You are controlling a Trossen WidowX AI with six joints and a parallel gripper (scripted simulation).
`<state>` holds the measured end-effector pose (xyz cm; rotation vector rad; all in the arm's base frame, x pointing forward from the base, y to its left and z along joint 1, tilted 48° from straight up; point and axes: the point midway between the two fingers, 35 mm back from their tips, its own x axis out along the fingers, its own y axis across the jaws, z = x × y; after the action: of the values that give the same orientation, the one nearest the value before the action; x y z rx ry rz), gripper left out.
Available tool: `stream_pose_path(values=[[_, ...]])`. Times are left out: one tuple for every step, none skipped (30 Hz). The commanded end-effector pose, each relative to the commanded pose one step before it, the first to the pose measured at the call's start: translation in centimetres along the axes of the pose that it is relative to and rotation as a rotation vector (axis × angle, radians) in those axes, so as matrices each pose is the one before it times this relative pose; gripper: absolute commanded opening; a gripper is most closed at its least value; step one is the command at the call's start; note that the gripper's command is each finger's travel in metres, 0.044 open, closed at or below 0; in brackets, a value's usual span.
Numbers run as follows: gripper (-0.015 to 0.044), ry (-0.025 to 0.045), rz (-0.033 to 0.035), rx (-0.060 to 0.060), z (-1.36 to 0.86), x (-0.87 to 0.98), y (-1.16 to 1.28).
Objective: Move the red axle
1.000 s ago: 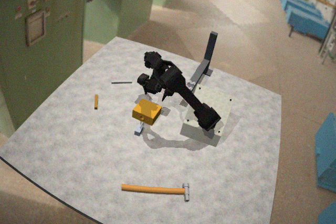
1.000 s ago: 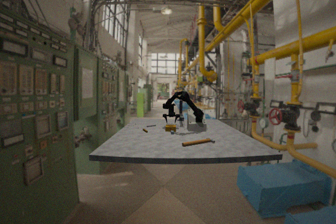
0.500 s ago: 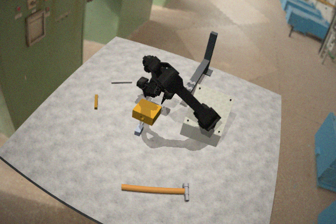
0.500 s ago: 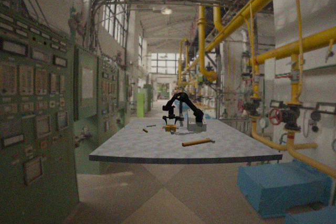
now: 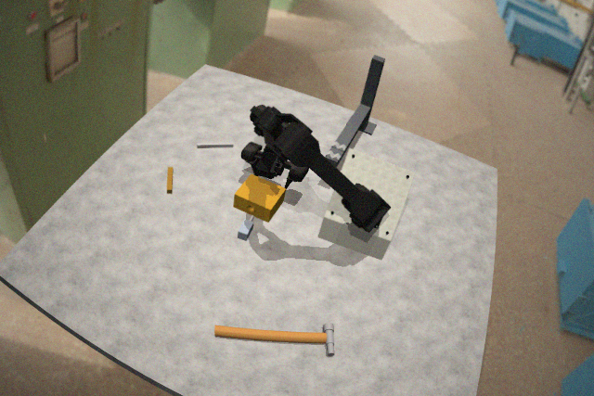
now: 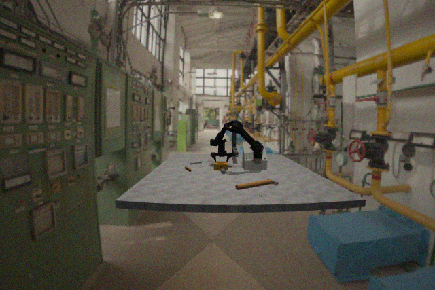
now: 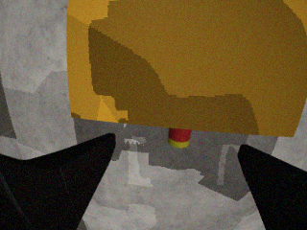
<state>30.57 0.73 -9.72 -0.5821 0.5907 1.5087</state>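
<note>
Gripper: one, spread wide and empty, poised over the beam, probably to straddle the axle, whose red, yellow-tipped end protruded from the beam's side, the rest presumably inside, offering a short stub for pulling.

A hammer lies alone on the tabletop, well apart from the yellow block. A small blue-grey piece sits near the block. A thin grey rod lies near a narrow yellow bar.
</note>
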Motion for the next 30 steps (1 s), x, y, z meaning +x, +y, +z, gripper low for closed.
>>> stream_pose_path(values=[[0.0440, -0.00464, 0.00057, 0.0058, 0.070, 0.247, 0.133], [0.0440, 0.00000, 0.00000, 0.0000, 0.000, 0.000, 0.000], [0.0440, 0.00000, 0.00000, 0.0000, 0.000, 0.000, 0.000], [0.0414, 0.00402, 0.00031, -0.0052, -0.051, -0.142, -0.081], [0.0387, 0.00000, 0.00000, 0.0000, 0.000, 0.000, 0.000], [0.0361, 0.00000, 0.00000, 0.0000, 0.000, 0.000, 0.000], [0.0335, 0.00000, 0.00000, 0.0000, 0.000, 0.000, 0.000], [0.0309, 0.00000, 0.00000, 0.0000, 0.000, 0.000, 0.000], [0.0282, 0.00000, 0.00000, 0.0000, 0.000, 0.000, 0.000], [0.0256, 0.00000, 0.00000, 0.0000, 0.000, 0.000, 0.000], [0.0230, 0.00000, 0.00000, 0.0000, 0.000, 0.000, 0.000], [0.0204, 0.00000, 0.00000, 0.0000, 0.000, 0.000, 0.000], [0.0177, 0.00000, 0.00000, 0.0000, 0.000, 0.000, 0.000], [0.0151, 0.00000, 0.00000, 0.0000, 0.000, 0.000, 0.000], [0.0125, 0.00000, 0.00000, 0.0000, 0.000, 0.000, 0.000], [0.0099, 0.00000, 0.00000, 0.0000, 0.000, 0.000, 0.000], [0.0073, 0.00000, 0.00000, 0.0000, 0.000, 0.000, 0.000], [0.0046, 0.00000, 0.00000, 0.0000, 0.000, 0.000, 0.000], [0.0020, 0.00000, 0.00000, 0.0000, 0.000, 0.000, 0.000], [0.0013, 0.00000, 0.00000, 0.0000, 0.000, 0.000, 0.000], [0.0007, 0.00000, 0.00000, 0.0000, 0.000, 0.000, 0.000], [0.0000, 0.00000, 0.00000, 0.0000, 0.000, 0.000, 0.000], [0.0000, 0.00000, 0.00000, 0.0000, 0.000, 0.000, 0.000], [0.0000, 0.00000, 0.00000, 0.0000, 0.000, 0.000, 0.000], [0.0000, 0.00000, 0.00000, 0.0000, 0.000, 0.000, 0.000], [0.0000, 0.00000, 0.00000, 0.0000, 0.000, 0.000, 0.000], [0.0000, 0.00005, -0.00002, 0.0000, -0.027, -0.002, -0.004], [0.0000, 0.00010, -0.00004, 0.0000, -0.054, -0.003, -0.009], [0.0000, 0.00014, -0.00005, 0.0001, -0.079, -0.005, -0.013], [0.0000, 0.00018, -0.00007, 0.0001, -0.104, -0.007, -0.017]])
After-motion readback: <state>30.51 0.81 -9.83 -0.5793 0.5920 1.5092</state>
